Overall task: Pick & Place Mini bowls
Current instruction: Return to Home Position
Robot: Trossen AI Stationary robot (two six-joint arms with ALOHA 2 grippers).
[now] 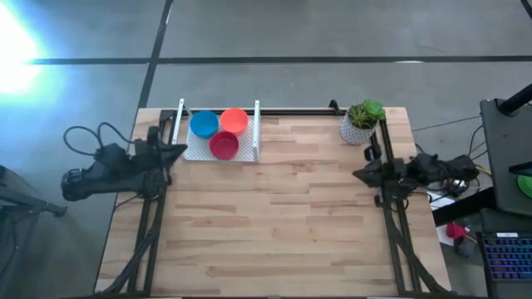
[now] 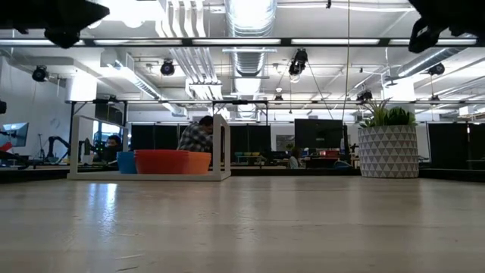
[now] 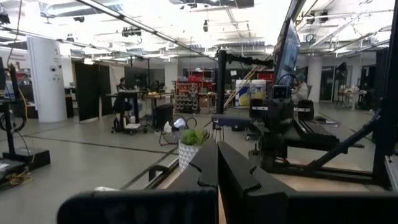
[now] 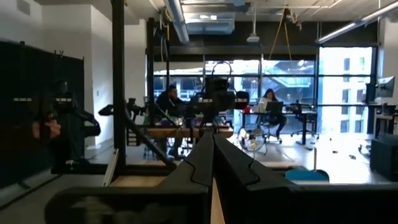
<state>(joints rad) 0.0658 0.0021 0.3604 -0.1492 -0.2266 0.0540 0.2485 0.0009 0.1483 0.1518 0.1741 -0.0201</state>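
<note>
- The wooden table (image 1: 274,224) is made of pale butcher-block planks, and most of its top is bare.
- The left arm (image 1: 108,174) lies folded at the table's left edge. The right arm (image 1: 420,170) lies folded at the right edge, and the two face each other across the wood.
- A white wire shelf (image 1: 249,154) with upright posts stands on the far left part of the table, close to the far edge.
- A white plant pot (image 1: 357,130) with a triangle pattern holds a green plant at the far right corner, well apart from the shelf.
- The left gripper (image 3: 217,147) points right, just beside the shelf's left post. Its two dark fingers are pressed together with nothing between them.
- The right gripper (image 4: 212,138) points left at the right edge, on the near side of the pot. Its fingers also meet, and it carries nothing.
- All the bowls in view sit inside the shelf. A blue bowl (image 1: 204,124) is at the far left, an orange bowl (image 1: 234,120) at the far right, and a red bowl (image 1: 224,146) nearer, touching both.
- How many bowls are nested under each colour cannot be told.
- A keyboard (image 1: 509,256) with lit keys sits off the table at the near right.
- A yellow-and-blue board (image 3: 249,93) in the room bears print too small to read.
- A person (image 4: 271,102) sits at a desk far behind the table.
</note>
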